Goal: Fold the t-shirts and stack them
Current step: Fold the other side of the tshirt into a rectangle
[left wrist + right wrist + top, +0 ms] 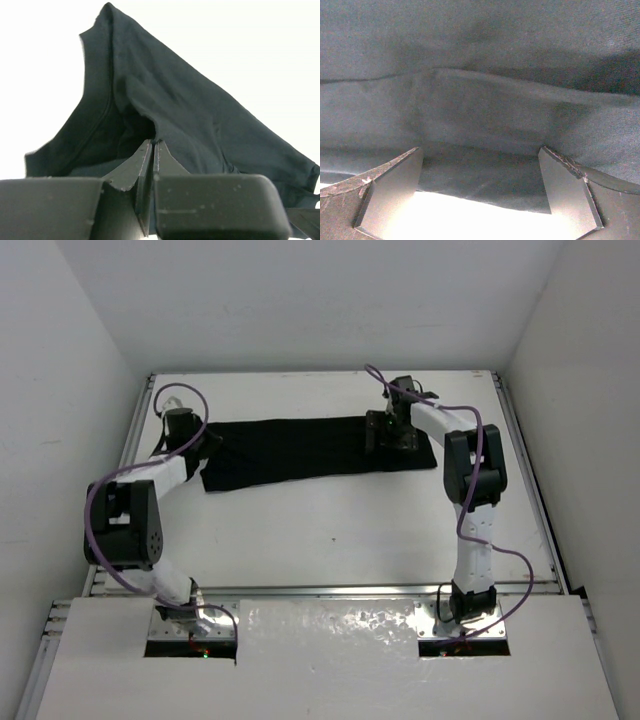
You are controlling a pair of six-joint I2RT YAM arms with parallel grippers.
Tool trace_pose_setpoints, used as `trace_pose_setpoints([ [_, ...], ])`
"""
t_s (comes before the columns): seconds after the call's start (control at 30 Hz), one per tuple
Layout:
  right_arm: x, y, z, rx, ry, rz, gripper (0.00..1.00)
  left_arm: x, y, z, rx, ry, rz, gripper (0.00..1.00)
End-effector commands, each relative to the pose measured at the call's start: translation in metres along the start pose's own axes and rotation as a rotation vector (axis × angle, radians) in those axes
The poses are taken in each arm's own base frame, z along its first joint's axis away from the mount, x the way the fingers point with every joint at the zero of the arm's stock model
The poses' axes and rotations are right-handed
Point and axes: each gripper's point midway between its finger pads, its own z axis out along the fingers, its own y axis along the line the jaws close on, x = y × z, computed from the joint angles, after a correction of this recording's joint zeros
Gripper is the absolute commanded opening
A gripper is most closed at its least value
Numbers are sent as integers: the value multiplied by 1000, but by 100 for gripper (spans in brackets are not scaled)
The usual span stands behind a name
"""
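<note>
White table carries a black t-shirt, laid as a long band across the far half. The left gripper is at the shirt's left end — jaws pressed together on a fold of cloth that tents toward the tips. The pinch point is in shadow, so the hold looks likely rather than certain. The right gripper sits low over the shirt's right end — jaws spread wide, cloth lying flat between them, ungripped.

Top view: high, looking down over the whole table. Both wrist views: tight on the t-shirt, seen in all three.
</note>
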Motion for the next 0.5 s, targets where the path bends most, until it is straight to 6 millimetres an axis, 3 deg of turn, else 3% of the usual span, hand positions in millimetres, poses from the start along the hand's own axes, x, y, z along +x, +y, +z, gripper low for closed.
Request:
trace_pose_setpoints([
  [0.0, -4, 6, -3, -10, -7, 8, 99, -17, 8, -17, -43, -89, -31, 0],
  [0.17, -3, 9, -3, -23, -3, 5, 99, 0, 20, -7, -78, -24, -22, 4],
  [0.2, -3, 9, -3, -24, -3, 4, 99, 3, 23, -3, -90, -12, -24, 10],
  [0.23, -3, 8, -3, -22, -2, 2, 99, 11, 29, 3, -111, 16, -22, 26],
  [0.33, -3, 8, -3, -22, -2, 1, 99, 21, 37, 10, -145, 61, -19, 51],
  [0.47, -3, 10, -3, -28, -1, -5, 99, 15, 40, 5, -180, 46, -21, 66],
])
